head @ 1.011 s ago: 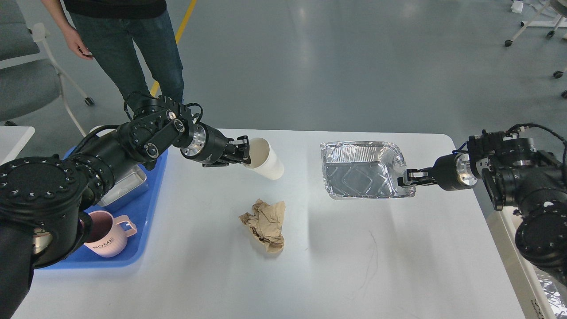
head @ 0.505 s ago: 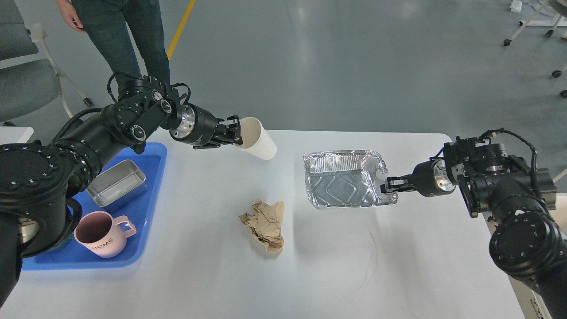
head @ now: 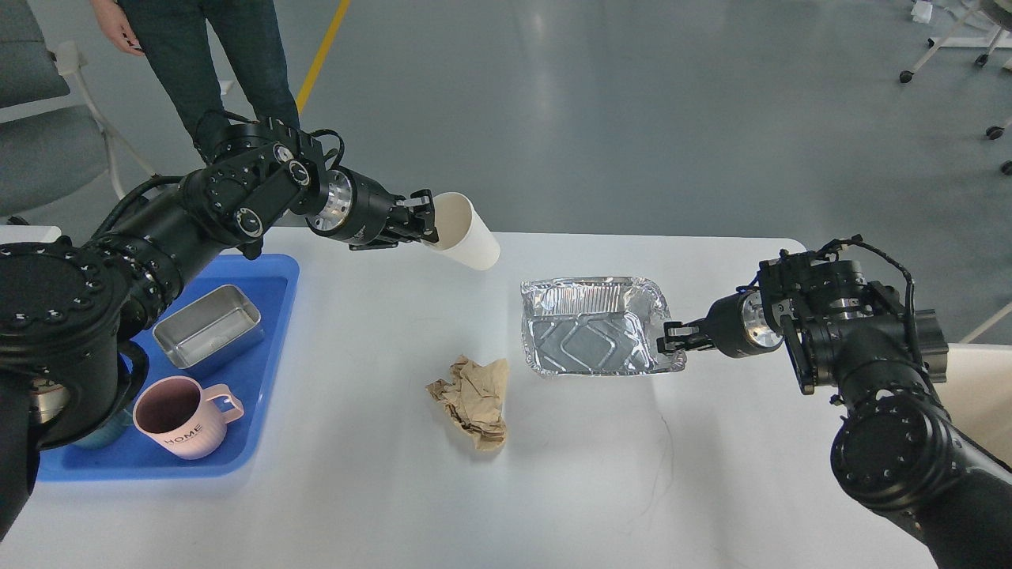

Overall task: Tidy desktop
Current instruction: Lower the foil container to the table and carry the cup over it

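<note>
Bench [head: 379, 506]: white top with rounded corners and faint dark scratches, filling the lower part of the head view. It carries the items below, except the cup and foil tray, which our grippers hold up.

Item 1, paper cup [head: 466, 233]: white, held tilted above the far edge of the bench by our left gripper [head: 423, 225], whose jaws are closed on the cup's rim. We judge it very light and easily crushed; the rim is the stiffest place to hold, as now.

Item 2, foil tray [head: 589, 336]: crinkled aluminium, open side up, near the middle of the bench. Our right gripper [head: 670, 341] has its jaws pinched on the tray's right edge. The tray is lifted off the bench. We judge it light, thin and quick to bend; a one-edge hold may let it sag or twist.

Item 3, crumpled paper [head: 473, 399]: brown wad lying loose on the bench, left of the foil tray and apart from it. We judge it soft, light and not slippery; a pinch across a raised fold should serve.

Item 4, blue tray [head: 277, 332]: at the left end of the bench, holding a steel box [head: 207, 336] and a pink mug [head: 178, 417] marked HOME, both upright.

Also noted: a person [head: 213, 55] standing beyond the far left corner.

We judge the tidying partly done, with three loose items not yet put away.
</note>
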Action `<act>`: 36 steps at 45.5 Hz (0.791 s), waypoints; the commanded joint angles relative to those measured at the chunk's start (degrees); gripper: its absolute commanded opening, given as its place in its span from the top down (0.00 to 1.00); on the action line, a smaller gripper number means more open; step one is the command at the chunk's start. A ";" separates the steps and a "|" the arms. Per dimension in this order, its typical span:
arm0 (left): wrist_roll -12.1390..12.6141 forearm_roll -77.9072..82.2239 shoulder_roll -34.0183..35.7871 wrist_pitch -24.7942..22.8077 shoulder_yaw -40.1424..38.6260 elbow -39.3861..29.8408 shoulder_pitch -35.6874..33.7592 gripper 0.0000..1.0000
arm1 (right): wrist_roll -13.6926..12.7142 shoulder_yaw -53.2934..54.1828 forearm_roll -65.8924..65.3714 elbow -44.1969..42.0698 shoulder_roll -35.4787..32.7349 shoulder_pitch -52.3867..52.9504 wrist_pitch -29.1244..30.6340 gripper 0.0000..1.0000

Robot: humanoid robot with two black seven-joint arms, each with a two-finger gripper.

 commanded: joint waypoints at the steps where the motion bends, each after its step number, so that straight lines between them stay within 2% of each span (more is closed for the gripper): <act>1: 0.03 0.00 -0.13 -0.03 -0.08 -0.03 -0.19 1.00 | -1.45 0.29 0.22 -0.60 0.22 -0.04 1.54 1.00; 11: 0.21 0.00 -0.83 0.06 -0.43 -0.03 -1.07 1.00 | -3.64 0.56 0.40 -3.33 3.29 0.31 4.53 1.00; 28: 0.83 0.00 -3.64 0.24 -0.70 -0.03 -2.65 1.00 | -4.61 0.56 1.63 -7.46 6.28 2.25 9.27 1.00; 36: 1.88 -0.09 -5.57 0.33 -0.79 0.06 -3.61 1.00 | -4.53 0.56 1.89 -8.08 6.55 4.00 10.68 1.00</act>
